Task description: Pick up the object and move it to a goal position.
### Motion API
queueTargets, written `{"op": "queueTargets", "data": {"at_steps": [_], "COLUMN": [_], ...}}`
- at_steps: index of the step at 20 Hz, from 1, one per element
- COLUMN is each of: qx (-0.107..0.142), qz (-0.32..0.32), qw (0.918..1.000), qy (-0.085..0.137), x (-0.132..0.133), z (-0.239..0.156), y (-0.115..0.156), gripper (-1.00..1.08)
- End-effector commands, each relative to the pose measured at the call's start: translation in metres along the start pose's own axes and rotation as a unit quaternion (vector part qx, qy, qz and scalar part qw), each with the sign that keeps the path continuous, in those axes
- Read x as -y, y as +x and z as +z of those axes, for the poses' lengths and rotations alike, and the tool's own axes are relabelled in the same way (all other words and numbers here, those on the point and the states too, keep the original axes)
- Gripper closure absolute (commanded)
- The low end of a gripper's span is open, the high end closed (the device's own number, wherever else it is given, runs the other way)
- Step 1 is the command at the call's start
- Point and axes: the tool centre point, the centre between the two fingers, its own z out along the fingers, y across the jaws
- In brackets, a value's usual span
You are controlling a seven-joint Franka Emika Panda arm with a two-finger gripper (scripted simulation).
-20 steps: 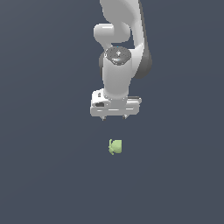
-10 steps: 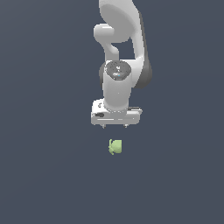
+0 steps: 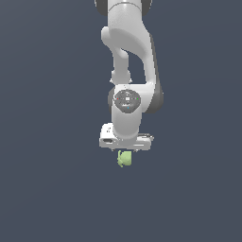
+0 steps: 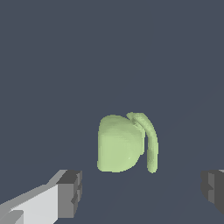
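Note:
The object [image 3: 125, 159] is a small pale lime-green lumpy solid on the dark grey surface. In the exterior view it sits directly under the white gripper [image 3: 125, 150], the whole of it in view below the hand. In the wrist view the object [image 4: 124, 143] shows as a rounded block with a curved handle-like strip on one side. The gripper [image 4: 142, 192] is open and empty. Its two dark-padded fingertips [image 4: 70, 194] stand far apart, one to each side of the object and apart from it.
The white arm [image 3: 128, 56] rises from the gripper to the top of the exterior view. The flat dark grey surface [image 3: 47, 189] fills the rest of both views.
The gripper has come down steadily towards the object, from clearly above it to just over it. The object has not moved. The jaws have stayed open.

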Motion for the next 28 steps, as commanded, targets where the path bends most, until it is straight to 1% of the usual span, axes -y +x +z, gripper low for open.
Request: {"op": "queueTargets", "data": {"at_steps": [1,7,13,22,28], "qx": [0.0,0.0,0.0,0.0,0.0], "qz": [0.008,0.018,0.018,0.019,0.019], "qw": [1.0,0.9998,0.9998,0.9998,0.9998], "qy": [0.001,0.002,0.002,0.002,0.002], "x": [0.001,0.002,0.002,0.002,0.003], "z": [0.009,0.02,0.023,0.065,0.07], "y": [0.006,0.013,0.013,0.012,0.014], "gripper": [-0.92,-0.92,-0.92,-0.92,-0.92]}}
